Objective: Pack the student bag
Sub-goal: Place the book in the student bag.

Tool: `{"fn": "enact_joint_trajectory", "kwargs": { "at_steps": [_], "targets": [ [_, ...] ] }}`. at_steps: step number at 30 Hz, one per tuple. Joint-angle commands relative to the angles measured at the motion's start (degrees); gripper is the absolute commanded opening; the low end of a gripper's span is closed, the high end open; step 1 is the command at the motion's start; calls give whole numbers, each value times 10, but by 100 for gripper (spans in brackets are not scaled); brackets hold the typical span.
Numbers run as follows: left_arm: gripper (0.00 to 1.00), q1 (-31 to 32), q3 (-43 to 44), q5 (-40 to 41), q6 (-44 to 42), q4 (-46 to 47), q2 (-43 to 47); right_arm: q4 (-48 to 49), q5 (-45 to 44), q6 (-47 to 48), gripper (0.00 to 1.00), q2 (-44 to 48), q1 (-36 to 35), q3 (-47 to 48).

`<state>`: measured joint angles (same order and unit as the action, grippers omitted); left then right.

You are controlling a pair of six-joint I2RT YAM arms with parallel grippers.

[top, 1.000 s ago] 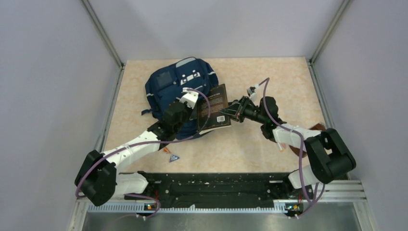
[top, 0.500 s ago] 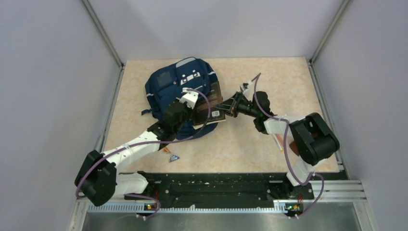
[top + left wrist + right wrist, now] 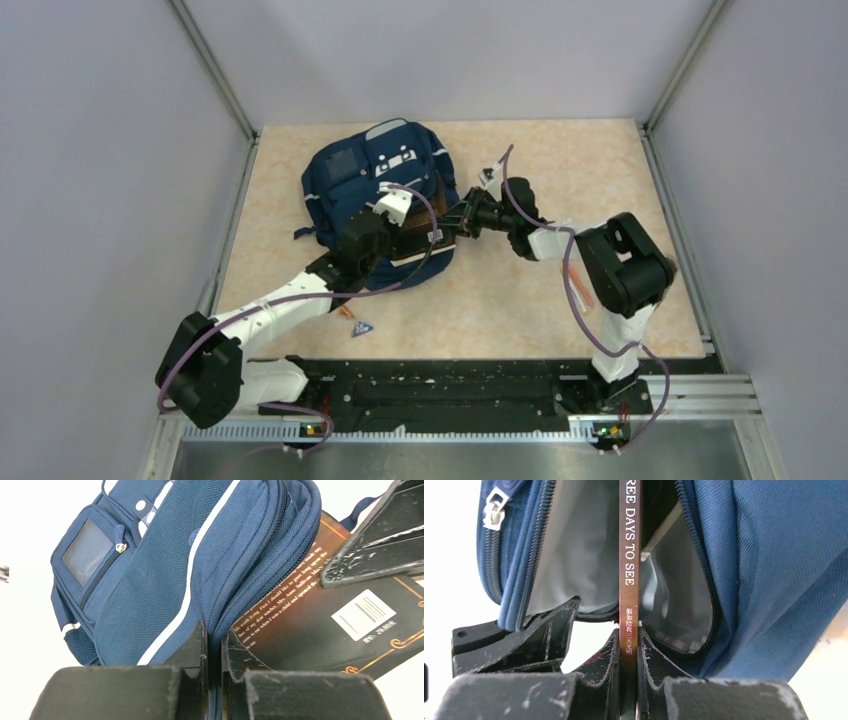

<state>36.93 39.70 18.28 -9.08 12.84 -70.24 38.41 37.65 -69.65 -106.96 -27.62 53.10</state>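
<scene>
The navy student bag (image 3: 370, 185) lies on the table at back left; it also fills the left wrist view (image 3: 165, 565) and frames the right wrist view (image 3: 769, 570). My left gripper (image 3: 395, 205) is shut on the bag's zipped opening edge (image 3: 214, 645) and holds it up. My right gripper (image 3: 452, 224) is shut on a dark brown book (image 3: 418, 240) by its spine (image 3: 629, 555). The book stands partly inside the bag's open grey-lined compartment (image 3: 574, 555). Its back cover with a barcode shows in the left wrist view (image 3: 340, 625).
A small blue triangular item (image 3: 361, 328) and an orange piece (image 3: 346, 312) lie near the left arm. An orange pen-like item (image 3: 578, 290) lies by the right arm. Grey walls enclose the beige table (image 3: 600, 180).
My right gripper has pushed the book leftward into the bag's opening; much less of the cover shows now. The right arm has folded in closer. My left gripper has stayed holding the bag edge.
</scene>
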Motion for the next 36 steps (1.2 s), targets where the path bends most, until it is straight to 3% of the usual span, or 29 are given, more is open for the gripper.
{"fn": "enact_joint_trajectory", "kwargs": {
  "at_steps": [1, 5, 13, 21, 31, 36],
  "targets": [
    [0, 1, 18, -27, 14, 85, 17, -27, 14, 40, 0, -21, -15, 54],
    [0, -1, 18, -37, 14, 91, 14, -21, 19, 36, 0, -51, -18, 76],
    [0, 0, 17, -54, 26, 99, 9, -112, -53, 130, 0, -109, -25, 186],
    [0, -1, 12, -76, 47, 104, 4, 15, -101, 103, 0, -179, -37, 238],
    [0, -1, 8, -104, 64, 102, 1, 42, -144, 140, 0, -212, -39, 317],
    [0, -1, 10, -107, 87, 88, 3, 0, -169, 192, 19, -179, -39, 310]
  ]
}}
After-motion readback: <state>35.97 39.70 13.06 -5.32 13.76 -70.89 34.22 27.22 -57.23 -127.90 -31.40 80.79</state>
